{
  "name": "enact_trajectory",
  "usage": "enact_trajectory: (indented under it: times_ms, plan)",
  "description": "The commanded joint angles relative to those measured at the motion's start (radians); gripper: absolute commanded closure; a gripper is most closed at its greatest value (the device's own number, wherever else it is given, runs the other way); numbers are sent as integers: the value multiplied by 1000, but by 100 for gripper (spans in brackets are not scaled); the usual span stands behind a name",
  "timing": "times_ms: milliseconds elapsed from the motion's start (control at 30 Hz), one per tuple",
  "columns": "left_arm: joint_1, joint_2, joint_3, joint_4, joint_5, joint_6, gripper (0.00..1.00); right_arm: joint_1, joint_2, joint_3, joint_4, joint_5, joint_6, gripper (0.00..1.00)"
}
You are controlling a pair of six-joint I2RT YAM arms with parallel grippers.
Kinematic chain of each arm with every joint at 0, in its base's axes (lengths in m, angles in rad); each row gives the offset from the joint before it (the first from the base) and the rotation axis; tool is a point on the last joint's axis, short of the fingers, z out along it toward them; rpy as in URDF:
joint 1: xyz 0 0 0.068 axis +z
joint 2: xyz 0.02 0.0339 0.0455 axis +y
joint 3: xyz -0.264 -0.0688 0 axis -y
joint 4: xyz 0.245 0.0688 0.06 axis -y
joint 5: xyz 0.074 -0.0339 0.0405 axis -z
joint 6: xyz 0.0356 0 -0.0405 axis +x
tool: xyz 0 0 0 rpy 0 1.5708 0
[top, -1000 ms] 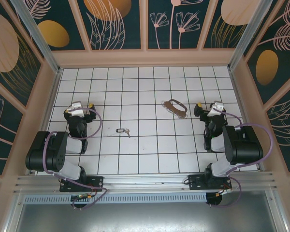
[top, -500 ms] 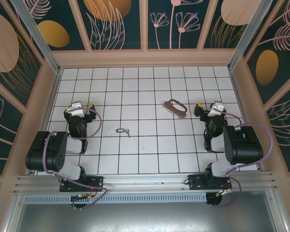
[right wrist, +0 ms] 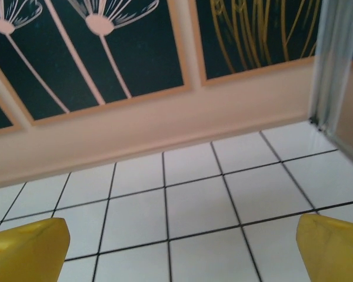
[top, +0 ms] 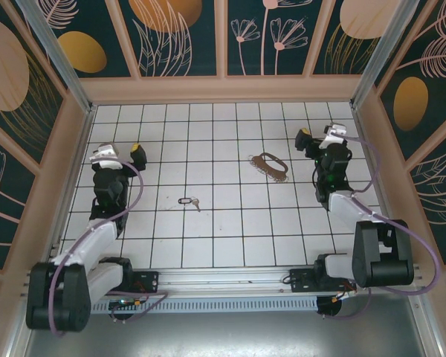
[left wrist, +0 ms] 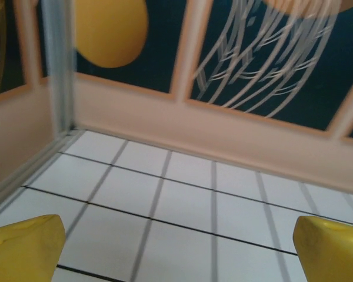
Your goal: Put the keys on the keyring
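A white tiled floor (top: 230,230) with dark lines is lying inside peach-framed walls (top: 223,88). Dark panels (top: 186,52) with drawn flowers and orange ovals are standing around it. Metal posts (top: 56,52) are rising at both far corners.

Desk (top: 223,245) is white tiles with a thin black grid. Walls (top: 186,37) are dark teal panels covered in pale peach line-drawn flowers and feathery leaves, plus some solid golden-orange ovals, all in peachy-tan frames. The keyring (top: 269,166) is brown. The keys (top: 188,201) are a black loop with a pale silvery key. Arms (top: 110,192) are mostly black with light grey links and purple cables (top: 141,184). Left claw (top: 120,154) and right claw (top: 320,136) both have bright yellow fingertips (left wrist: 23,247).
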Motion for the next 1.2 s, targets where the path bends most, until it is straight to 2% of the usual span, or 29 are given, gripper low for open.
enact_trajectory:
  times_ms: [0,133,200,267,500,700,833,967,1167]
  plan:
    - [-48,-57,58,-178,113,-107,1,38,27,74,-227,-30,28,1]
    - [-66,-35,148,-323,242,-208,1,71,121,207,-394,-62,15,1]
    - [-82,4,184,-363,333,-211,1,87,180,272,-466,-62,-8,1]
    - [-106,42,196,-366,375,-212,1,104,233,319,-517,-106,-38,1]
    - [-217,58,145,-351,333,-229,1,167,342,423,-624,-195,-122,1]
    - [-275,53,98,-354,353,-264,1,225,457,554,-743,-246,-195,4]
    - [-308,30,64,-345,353,-281,1,255,556,664,-842,-237,-236,15]
    - [-331,2,46,-354,351,-289,2,264,620,718,-880,-238,-255,33]
    - [-340,-38,18,-329,345,-312,5,306,684,743,-904,-201,-255,40]
